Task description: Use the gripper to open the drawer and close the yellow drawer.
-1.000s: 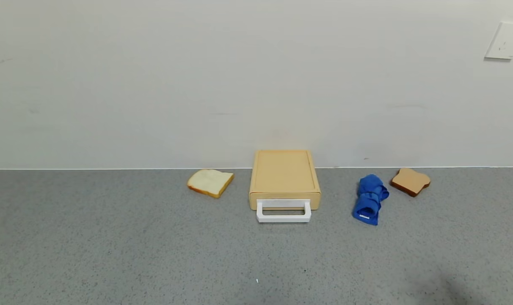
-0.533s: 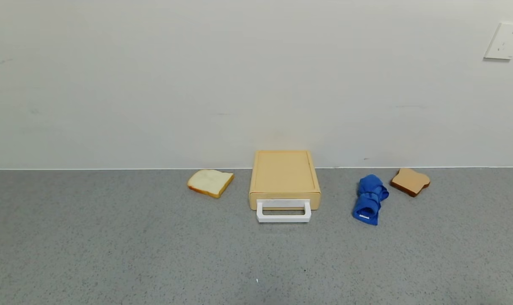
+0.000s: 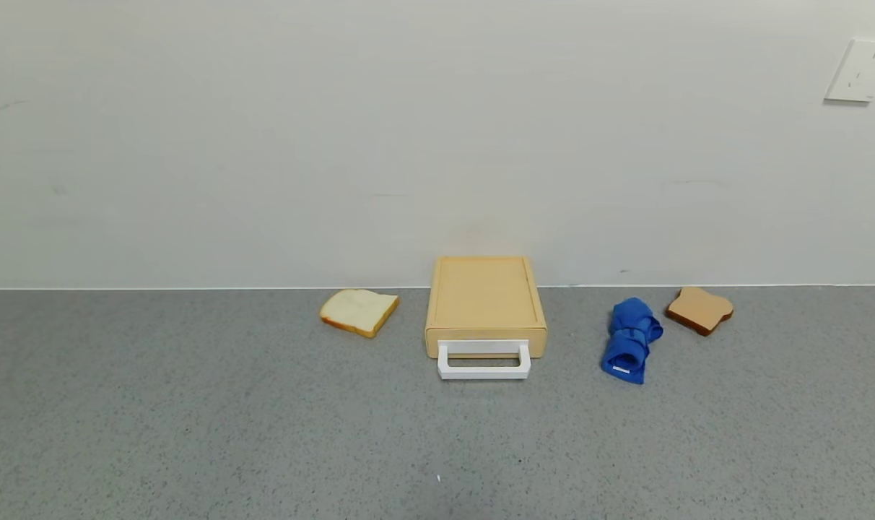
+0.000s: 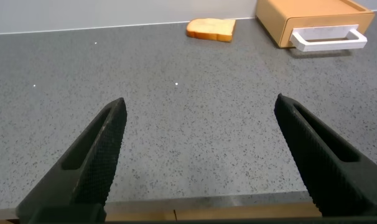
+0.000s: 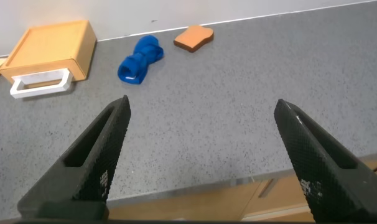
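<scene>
- Yellow drawer (image 3: 485, 297) sits on the grey counter (image 3: 192, 433), back end against the wall (image 3: 408, 144), near the middle of the head view; box looks closed, front face flush with the case
- White loop handle (image 3: 484, 371) juts from the drawer front toward the robot; nothing touching it
- Pale bread slice (image 3: 358, 311) lies flat on the counter to the drawer's left, near but apart; darker brown bread slice (image 3: 699, 309) lies farther off to the right, close to the wall
- Blue rolled cloth (image 3: 630, 339) lies between the drawer and the brown slice, touching neither
- White wall socket (image 3: 863, 69) high on the wall at the right
- Left tool (image 4: 204, 158): fingers spread wide, holding nothing; hangs over the near edge of the counter, well apart from the drawer; drawer and pale slice show far off in its wrist view
- Right tool (image 5: 204, 155): fingers likewise spread wide, empty; over the near counter edge on the right side, well apart from the drawer, cloth and brown slice
- Neither arm shows in the head view
</scene>
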`<state>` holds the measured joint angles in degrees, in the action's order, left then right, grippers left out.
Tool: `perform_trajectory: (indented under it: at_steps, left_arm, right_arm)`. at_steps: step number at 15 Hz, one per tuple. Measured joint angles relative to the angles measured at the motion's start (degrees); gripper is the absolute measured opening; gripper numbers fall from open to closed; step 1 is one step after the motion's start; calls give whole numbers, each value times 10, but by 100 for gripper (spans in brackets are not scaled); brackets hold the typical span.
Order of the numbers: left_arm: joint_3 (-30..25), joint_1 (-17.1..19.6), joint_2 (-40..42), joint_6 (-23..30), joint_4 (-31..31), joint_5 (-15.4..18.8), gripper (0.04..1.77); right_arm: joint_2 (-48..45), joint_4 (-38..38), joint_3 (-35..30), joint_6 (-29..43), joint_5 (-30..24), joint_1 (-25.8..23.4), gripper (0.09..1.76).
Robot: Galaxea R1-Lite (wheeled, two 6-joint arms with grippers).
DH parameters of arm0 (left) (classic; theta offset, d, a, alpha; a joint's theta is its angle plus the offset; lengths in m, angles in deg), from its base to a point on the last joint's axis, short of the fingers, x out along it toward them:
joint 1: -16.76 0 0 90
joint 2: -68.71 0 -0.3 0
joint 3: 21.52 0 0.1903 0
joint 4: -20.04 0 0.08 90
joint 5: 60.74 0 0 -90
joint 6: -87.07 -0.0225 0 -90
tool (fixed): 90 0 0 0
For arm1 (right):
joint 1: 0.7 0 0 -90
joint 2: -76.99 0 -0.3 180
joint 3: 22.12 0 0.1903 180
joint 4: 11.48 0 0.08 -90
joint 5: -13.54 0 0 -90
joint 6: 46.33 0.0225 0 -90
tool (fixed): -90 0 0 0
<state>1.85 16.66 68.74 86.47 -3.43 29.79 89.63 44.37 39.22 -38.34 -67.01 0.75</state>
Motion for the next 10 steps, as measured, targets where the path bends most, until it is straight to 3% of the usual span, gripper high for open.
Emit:
perform_trajectory:
  at_steps: [6, 10]
  left_arm:
    - [0, 0, 0, 0, 0, 0, 172]
    - [0, 0, 0, 0, 0, 0, 172]
  right_arm:
    - [-94, -20, -84, -1, -29, -12, 170]
    - [-121, -159, -194, -14, -28, -13, 170]
